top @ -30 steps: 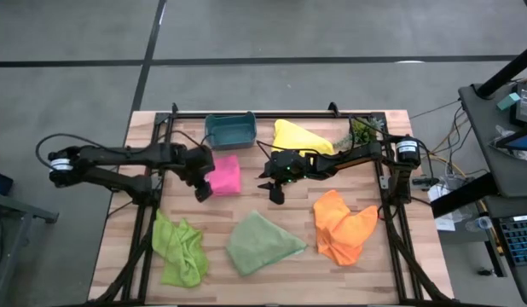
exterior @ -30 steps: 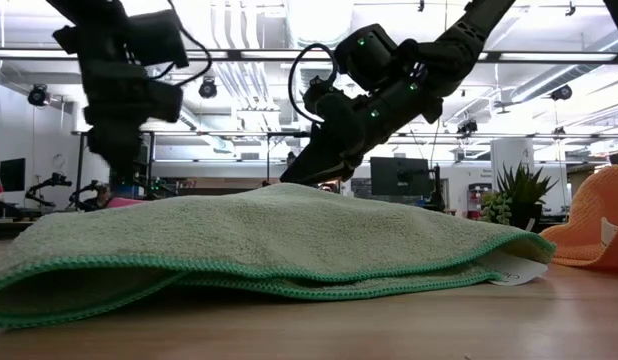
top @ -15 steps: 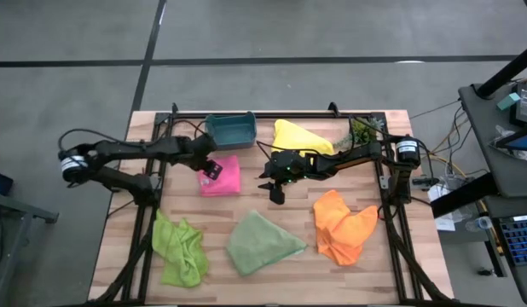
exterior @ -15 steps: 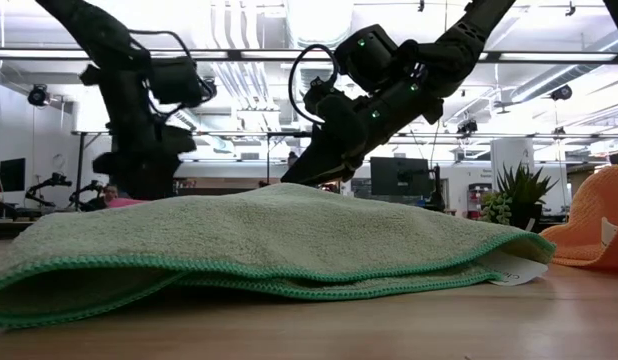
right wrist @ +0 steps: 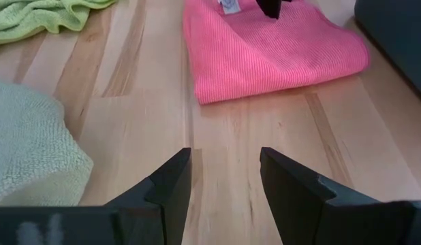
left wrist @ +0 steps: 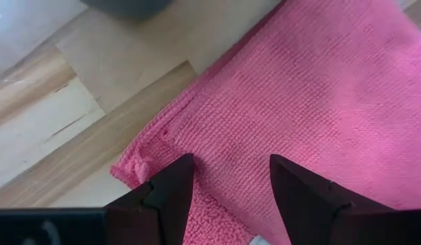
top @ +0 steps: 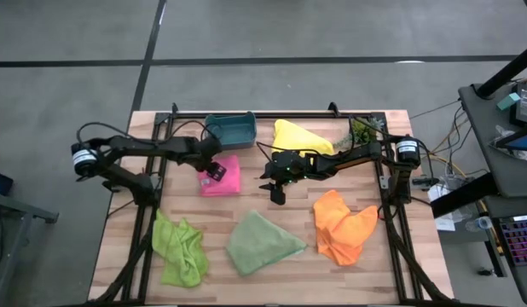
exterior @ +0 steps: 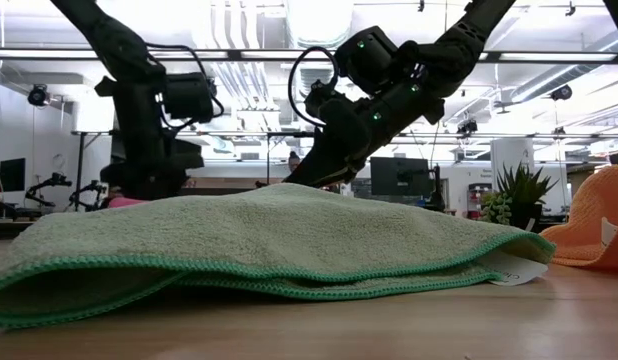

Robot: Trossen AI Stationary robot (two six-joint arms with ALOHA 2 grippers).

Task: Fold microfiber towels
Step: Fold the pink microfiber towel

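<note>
Left tool (top: 214,171) hovered spread over the folded pink towel (top: 223,176), its released fingers (left wrist: 171,184) straddling a corner, grasping nothing, apparently placed to tidy or check the fold. Right tool (top: 276,188) hung likewise spread and empty above bare bench (right wrist: 217,177) between the pink and orange towel (top: 342,226), seemingly waiting. Yellow towel (top: 299,136) lay behind it beside the teal bin (top: 230,130); the sage towel (top: 259,243) and lime towel (top: 180,247) sat rumpled along the front edge, judged still unfolded. Pale planks formed the bench; beyond stood a plant (exterior: 517,193), monitors and ceiling lights.
</note>
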